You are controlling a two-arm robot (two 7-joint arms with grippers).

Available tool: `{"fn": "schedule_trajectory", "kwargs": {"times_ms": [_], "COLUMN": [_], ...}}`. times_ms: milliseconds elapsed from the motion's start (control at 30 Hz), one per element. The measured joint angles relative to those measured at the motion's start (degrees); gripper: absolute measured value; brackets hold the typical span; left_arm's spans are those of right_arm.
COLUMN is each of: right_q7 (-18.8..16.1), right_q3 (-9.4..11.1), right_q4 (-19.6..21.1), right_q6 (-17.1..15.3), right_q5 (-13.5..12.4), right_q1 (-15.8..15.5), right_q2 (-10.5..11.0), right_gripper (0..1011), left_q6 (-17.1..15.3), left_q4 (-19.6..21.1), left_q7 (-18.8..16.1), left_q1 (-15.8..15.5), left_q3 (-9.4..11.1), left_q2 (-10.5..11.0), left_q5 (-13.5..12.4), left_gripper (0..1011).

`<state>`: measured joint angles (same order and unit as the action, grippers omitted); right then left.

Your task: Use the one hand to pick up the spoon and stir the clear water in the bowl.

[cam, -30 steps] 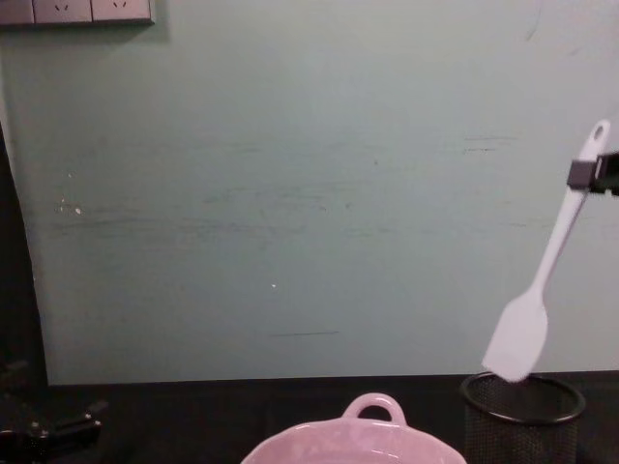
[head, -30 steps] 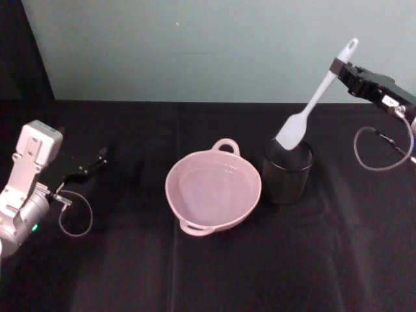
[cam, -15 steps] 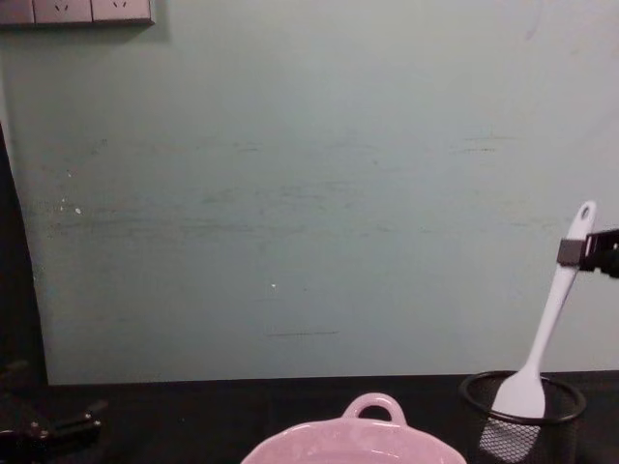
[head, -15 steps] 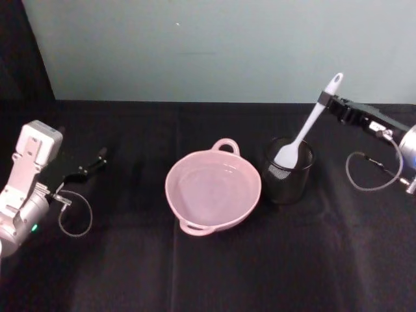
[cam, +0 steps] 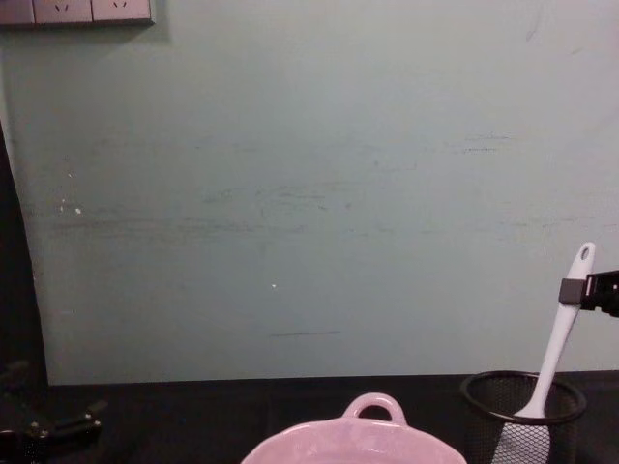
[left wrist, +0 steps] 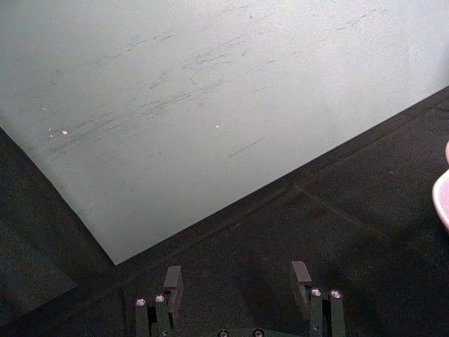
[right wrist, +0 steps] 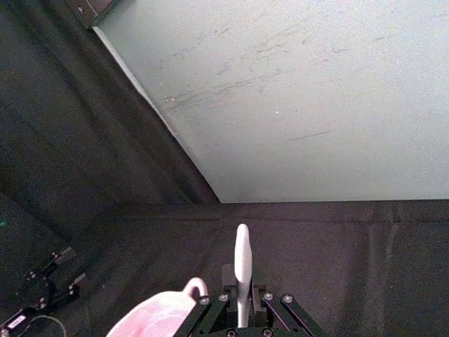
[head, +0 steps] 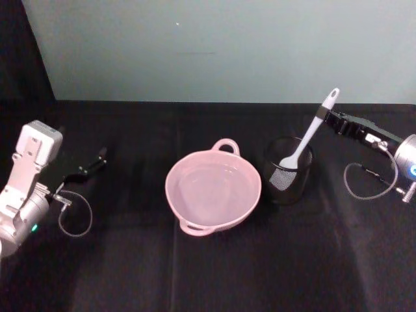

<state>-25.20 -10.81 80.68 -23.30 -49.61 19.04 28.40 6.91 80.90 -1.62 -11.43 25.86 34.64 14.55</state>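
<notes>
Sinking over the last second, the spoon (head: 311, 132) now stands blade-down inside the mesh cup (head: 288, 170) beside the bowl (head: 213, 190) — the right gripper (head: 325, 117), clamped near the handle tip, looks to be returning it. The left gripper (left wrist: 238, 281) sits parked, open, empty.

White spoon (head: 311, 134), pink bowl (head: 213, 190)

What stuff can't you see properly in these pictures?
- Spoon blade: down inside the black mesh cup in the head view, its tip blurred behind the mesh.
- Water in the bowl: too clear to tell in the head view.
- Bowl in the chest view: cut off by the bottom edge.
- Right gripper: mostly past the chest view's right edge.
</notes>
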Motion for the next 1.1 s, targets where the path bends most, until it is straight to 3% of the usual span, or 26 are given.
{"fn": "schedule_trajectory", "kwargs": {"times_ms": [733,1033,1100], "right_q7": [0.6,0.8,0.8], "right_q3": [-3.1,-3.1,-3.1], "right_q4": [-2.6,-2.7,-2.7], "right_q6": [1.3,1.3,1.3], "right_q5": [-2.1,-2.2,-2.2], "right_q1": [1.0,1.0,1.0], "right_q2": [1.0,1.0,1.0], "right_gripper": [111,114,161], "left_q6": [0.0,0.0,0.0], "left_q4": [0.0,0.0,0.0], "left_q7": [0.0,0.0,0.0], "left_q1": [0.0,0.0,0.0], "left_q3": [0.0,0.0,0.0], "left_q2": [0.0,0.0,0.0], "left_q5": [0.0,0.0,0.0], "left_gripper": [1011,1011,1011]}}
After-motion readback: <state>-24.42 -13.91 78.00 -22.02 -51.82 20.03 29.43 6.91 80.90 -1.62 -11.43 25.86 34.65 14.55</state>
